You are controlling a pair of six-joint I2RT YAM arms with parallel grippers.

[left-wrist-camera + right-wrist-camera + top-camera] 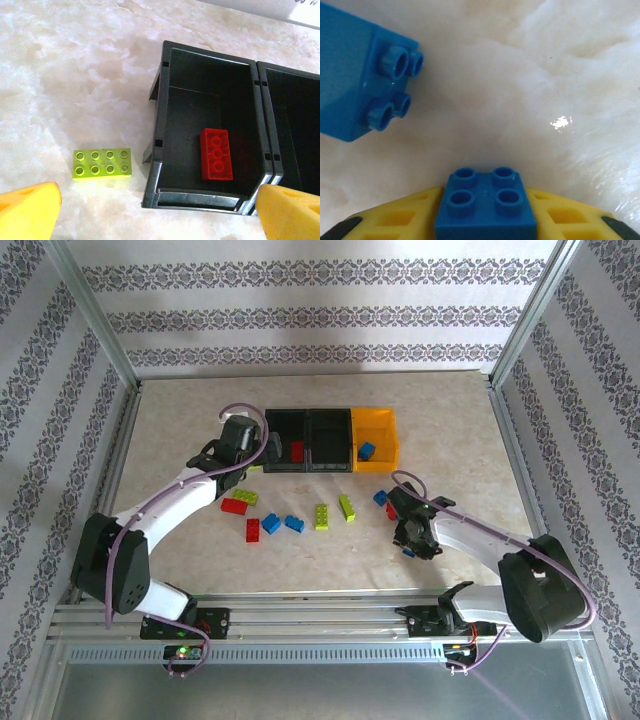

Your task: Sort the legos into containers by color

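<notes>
Right wrist view: blue brick [355, 75] is cut off by the left edge; smaller blue brick [485, 207] is cut off below. Left wrist view: second black bin [295, 125] is cut off at right.

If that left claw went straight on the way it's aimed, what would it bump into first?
Most likely the leftmost black bin: the open left gripper is aimed at its near rim, with a red brick lying inside just beyond. Depth is hard to judge here.

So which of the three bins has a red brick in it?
The left-end black bin: a red brick lies inside. The yellow bin holds a blue brick; the middle black bin shows no red.
</notes>
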